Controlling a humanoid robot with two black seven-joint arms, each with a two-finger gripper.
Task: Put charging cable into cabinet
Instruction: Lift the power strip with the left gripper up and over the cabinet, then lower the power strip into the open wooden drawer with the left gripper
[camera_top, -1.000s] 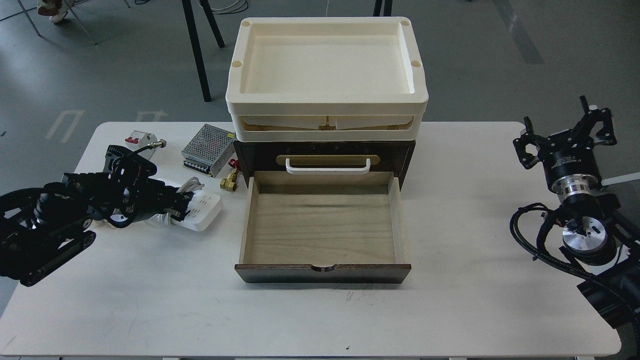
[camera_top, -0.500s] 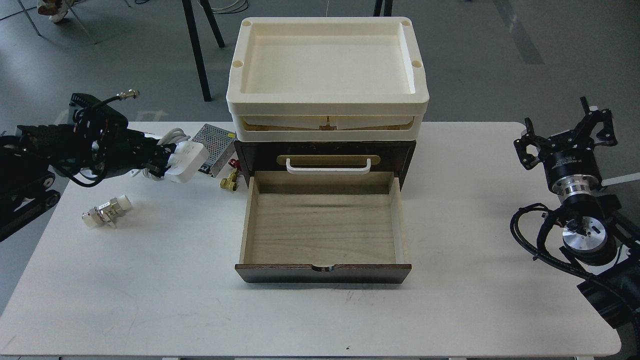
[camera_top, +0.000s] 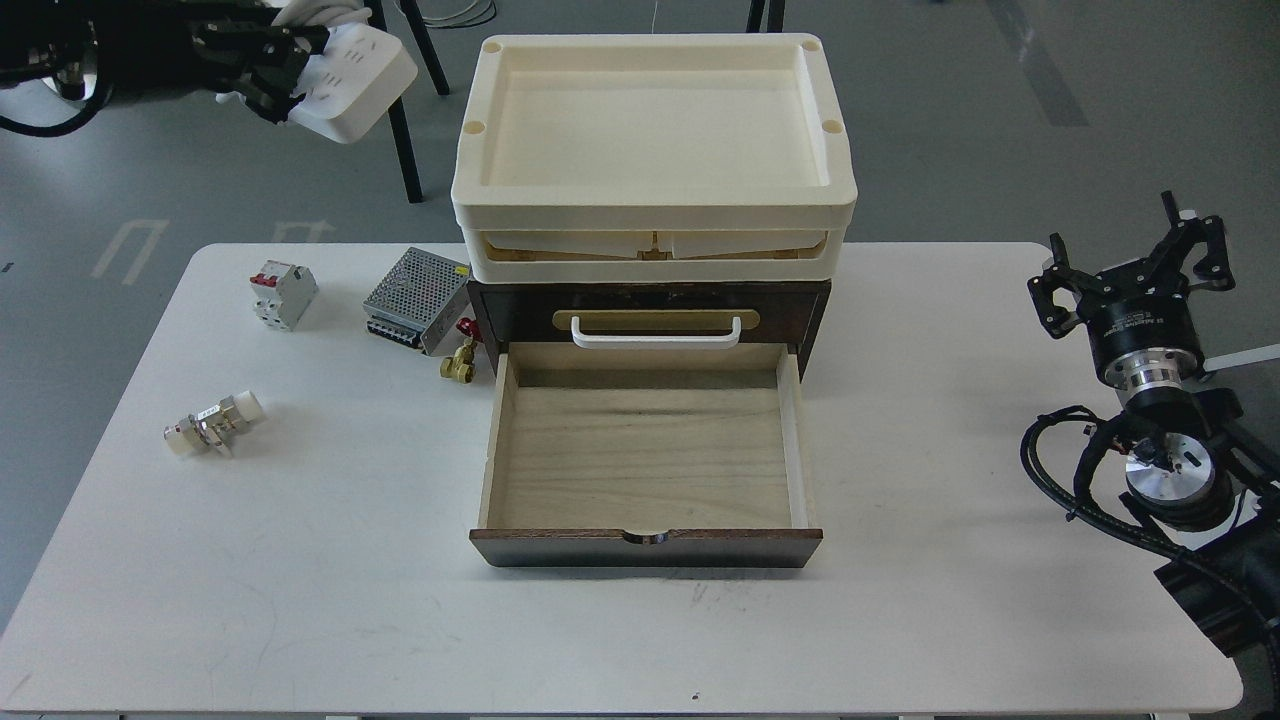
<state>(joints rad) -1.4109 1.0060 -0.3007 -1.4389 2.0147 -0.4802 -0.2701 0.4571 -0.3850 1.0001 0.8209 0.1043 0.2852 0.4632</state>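
Note:
My left gripper (camera_top: 285, 70) is shut on the charging cable (camera_top: 350, 75), a white power strip with its cord coiled behind it, and holds it high in the air at the top left, above and left of the cabinet. The cabinet (camera_top: 800, 310) is a dark brown chest in the table's middle with its pale wood drawer (camera_top: 645, 455) pulled out and empty, below a white bar handle (camera_top: 655, 333). My right gripper (camera_top: 1135, 265) is open and empty at the table's right edge.
Two stacked cream trays (camera_top: 655, 215) sit on top of the cabinet. A silver perforated box (camera_top: 415, 298), a brass fitting (camera_top: 460, 362), a white breaker with red switches (camera_top: 283, 293) and a small white connector (camera_top: 213, 424) lie on the table's left part.
My left gripper has lifted the charging cable from the table up and to the top left, well above the tabletop. The right arm has not moved.

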